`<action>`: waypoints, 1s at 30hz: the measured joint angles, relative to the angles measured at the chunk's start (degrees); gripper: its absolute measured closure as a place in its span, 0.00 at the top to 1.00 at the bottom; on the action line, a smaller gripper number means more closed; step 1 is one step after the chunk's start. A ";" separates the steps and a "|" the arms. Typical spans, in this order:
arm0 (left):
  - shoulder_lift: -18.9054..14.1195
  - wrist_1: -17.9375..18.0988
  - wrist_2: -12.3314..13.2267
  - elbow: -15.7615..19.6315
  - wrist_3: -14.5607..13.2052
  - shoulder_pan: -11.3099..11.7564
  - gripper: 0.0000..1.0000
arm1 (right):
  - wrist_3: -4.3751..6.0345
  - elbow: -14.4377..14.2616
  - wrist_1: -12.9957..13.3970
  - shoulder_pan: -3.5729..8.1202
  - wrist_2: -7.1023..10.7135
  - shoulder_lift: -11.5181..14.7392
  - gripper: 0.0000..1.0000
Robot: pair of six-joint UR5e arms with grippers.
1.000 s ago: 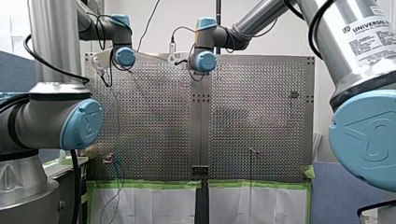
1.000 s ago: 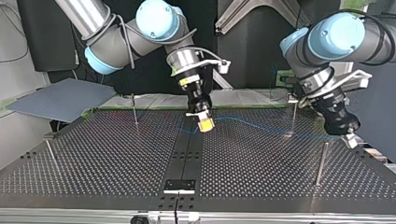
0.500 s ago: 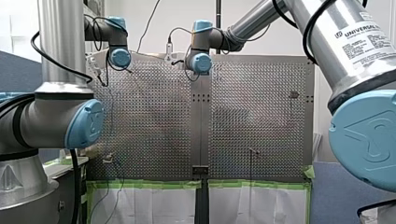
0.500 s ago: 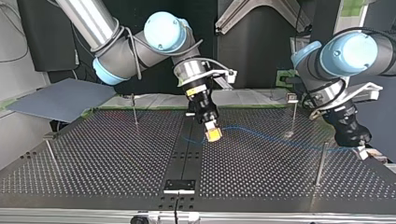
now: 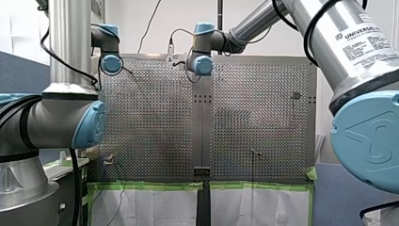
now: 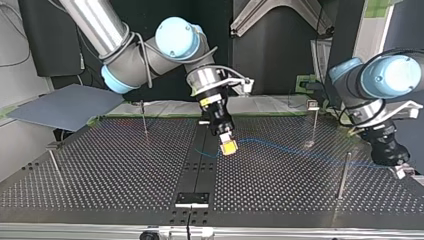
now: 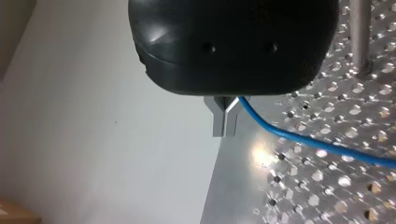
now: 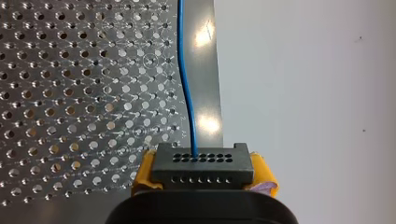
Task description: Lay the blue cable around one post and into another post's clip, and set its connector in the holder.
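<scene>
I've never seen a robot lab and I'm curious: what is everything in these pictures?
Perforated table: one, metal, under everything.
Posts: four, metal, upright on the table.
Blue cable: one, running between both end effectors.
Connector: one, black, held at the cable's end.
Grey board: one, beyond the table's corner, top view's left.
Arms: two, silver with blue caps.
My left end effector: black, metal fingers, shut on the blue cable.
My right end effector: yellow pads, shut on the connector.

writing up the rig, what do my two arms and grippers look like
Both my left arm and my right arm are silver tubes with light blue joint caps and black cables; the right one bears a Universal Robots label. Black and rounded, my left gripper has metal fingers; my right gripper is black with yellow pads.
</scene>
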State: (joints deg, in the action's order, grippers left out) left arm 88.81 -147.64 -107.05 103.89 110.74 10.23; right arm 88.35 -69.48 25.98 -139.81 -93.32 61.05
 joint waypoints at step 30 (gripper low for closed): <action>7.80 1.28 16.72 -3.02 5.94 3.75 0.01 | -0.26 6.59 -2.33 0.55 0.33 -4.70 0.01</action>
State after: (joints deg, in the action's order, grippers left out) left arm 96.61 -146.37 -90.33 100.86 116.68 13.98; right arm 88.08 -62.90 23.66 -139.26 -92.98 56.35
